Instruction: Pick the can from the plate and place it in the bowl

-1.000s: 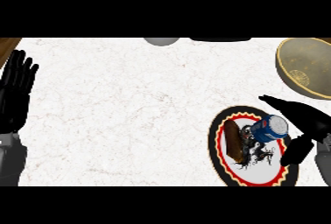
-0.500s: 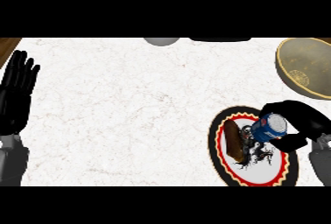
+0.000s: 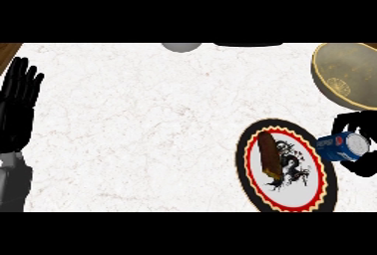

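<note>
Here the right hand (image 3: 363, 164) has its fingers (image 3: 353, 122) curled round the can (image 3: 338, 147) by the plate (image 3: 242, 158)

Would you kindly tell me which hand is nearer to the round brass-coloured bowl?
Right. The right hand, curled round the blue can, is just below the bowl at the view's right edge; the left hand rests open at the far left edge.
</note>
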Available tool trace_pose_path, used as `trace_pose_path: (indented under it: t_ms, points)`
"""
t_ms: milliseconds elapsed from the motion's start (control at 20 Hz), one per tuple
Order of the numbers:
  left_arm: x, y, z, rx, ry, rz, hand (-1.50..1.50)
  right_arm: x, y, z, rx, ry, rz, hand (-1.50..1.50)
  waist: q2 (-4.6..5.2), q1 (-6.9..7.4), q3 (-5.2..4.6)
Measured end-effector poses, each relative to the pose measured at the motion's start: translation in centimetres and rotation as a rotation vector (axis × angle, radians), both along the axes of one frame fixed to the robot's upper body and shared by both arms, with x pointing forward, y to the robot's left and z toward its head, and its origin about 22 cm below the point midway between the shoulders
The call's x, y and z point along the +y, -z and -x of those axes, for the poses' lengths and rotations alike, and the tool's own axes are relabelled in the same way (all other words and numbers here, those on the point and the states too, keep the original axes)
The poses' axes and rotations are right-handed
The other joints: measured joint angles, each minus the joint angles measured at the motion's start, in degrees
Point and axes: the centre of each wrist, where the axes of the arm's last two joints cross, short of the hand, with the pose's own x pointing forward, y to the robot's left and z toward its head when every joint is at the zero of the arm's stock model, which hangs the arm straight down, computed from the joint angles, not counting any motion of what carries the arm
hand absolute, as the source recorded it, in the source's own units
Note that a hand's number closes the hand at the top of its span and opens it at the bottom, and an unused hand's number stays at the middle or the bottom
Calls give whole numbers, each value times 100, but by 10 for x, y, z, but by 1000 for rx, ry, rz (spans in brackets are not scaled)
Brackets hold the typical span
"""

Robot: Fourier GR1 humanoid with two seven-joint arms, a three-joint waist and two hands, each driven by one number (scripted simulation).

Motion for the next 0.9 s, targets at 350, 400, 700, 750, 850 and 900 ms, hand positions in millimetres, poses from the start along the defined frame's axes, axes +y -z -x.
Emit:
trace_pose_path:
  t_ms: [350, 400, 700, 750, 850, 900]
  points:
    - [8, 0, 5, -10, -28, 5, 0, -137, -44, 48, -28, 233, 93, 150, 82, -151, 68]
    - [9, 0, 6, -10, -27, 7, 0, -152, -51, 56, -44, 256, 101, 150, 83, -138, 73]
    - [1, 0, 3, -14, -2, 14, 0, -214, -94, 94, -202, 352, 139, 150, 107, -40, 83]
    - [0, 0, 3, -14, 1, 14, 0, -221, -102, 100, -229, 354, 136, 150, 104, -22, 82]
    - [2, 1, 3, -12, 7, 12, 0, -234, -114, 110, -281, 344, 97, 150, 94, 38, 76]
    - [2, 2, 3, -8, 9, 11, 0, -239, -123, 114, -313, 334, 77, 150, 89, 58, 74]
